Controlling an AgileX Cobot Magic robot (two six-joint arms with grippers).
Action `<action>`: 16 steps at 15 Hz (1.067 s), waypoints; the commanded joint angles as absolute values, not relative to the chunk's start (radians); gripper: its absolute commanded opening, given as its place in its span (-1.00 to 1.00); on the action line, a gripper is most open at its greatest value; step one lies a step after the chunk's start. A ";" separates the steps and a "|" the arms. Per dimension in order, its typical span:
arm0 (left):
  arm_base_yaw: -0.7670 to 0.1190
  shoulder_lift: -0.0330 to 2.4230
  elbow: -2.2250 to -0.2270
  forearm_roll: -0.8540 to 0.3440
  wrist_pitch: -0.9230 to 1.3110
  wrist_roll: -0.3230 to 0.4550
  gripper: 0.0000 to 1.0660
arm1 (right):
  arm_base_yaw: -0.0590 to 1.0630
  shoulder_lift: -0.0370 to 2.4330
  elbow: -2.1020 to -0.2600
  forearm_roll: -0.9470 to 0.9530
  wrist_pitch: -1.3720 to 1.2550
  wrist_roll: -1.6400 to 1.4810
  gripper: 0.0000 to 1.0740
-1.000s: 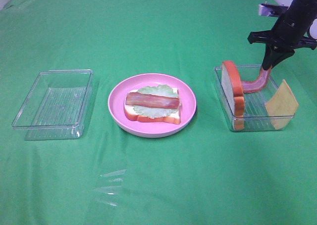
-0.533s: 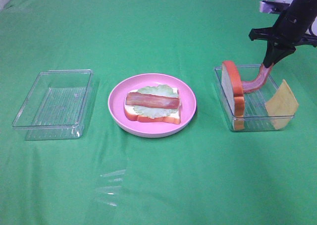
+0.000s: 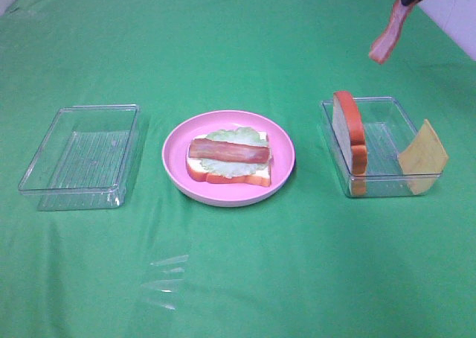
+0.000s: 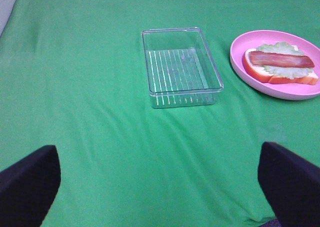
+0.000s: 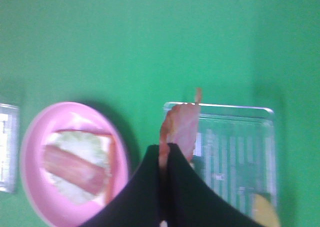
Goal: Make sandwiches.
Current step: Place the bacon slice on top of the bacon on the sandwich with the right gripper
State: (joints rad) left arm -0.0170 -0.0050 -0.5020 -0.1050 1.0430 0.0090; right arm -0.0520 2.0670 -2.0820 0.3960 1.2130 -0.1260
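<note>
Above the right tray [image 3: 372,178], a bacon strip [image 3: 388,34] held aloft

One end of the strip is clamped in the closed right gripper [image 5: 167,148]. On the plate [image 3: 175,148], a part-built sandwich [image 3: 228,159] is seen: bread, lettuce, bacon. A bread slice [image 3: 349,129] is stood on edge in the right tray, and cheese [image 3: 422,155] is leaned at its corner. The left gripper [image 4: 160,184] is spread wide, empty.

Bright, even light from above falls on the green cloth-covered table [image 3: 238,40], leaving only a soft shadow beside the round pink plate [image 3: 169,159] and pale glints on the clear rectangular plastic tray [image 3: 74,198], while the right wrist view is smeared and out of focus.
</note>
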 commanded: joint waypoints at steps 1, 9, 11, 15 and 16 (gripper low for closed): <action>-0.019 -0.024 -0.500 -0.108 1.034 0.007 0.88 | 0.005 2.045 -2.087 0.605 1.289 -0.211 -1.00; -0.019 -0.024 -0.500 -0.108 1.034 0.007 0.88 | 0.370 2.173 -2.086 0.708 1.263 -0.275 -1.00; -0.019 -0.024 -0.500 -0.108 1.034 0.007 0.88 | 0.405 2.214 -2.086 0.710 1.254 -0.282 -1.00; -0.019 -0.024 -0.500 -0.108 1.034 0.007 0.88 | 0.402 2.349 -2.086 0.704 1.233 -0.294 -1.00; -0.019 -0.024 -0.500 -0.108 1.034 0.007 0.88 | 0.402 2.378 -2.086 0.703 1.231 -0.294 -1.00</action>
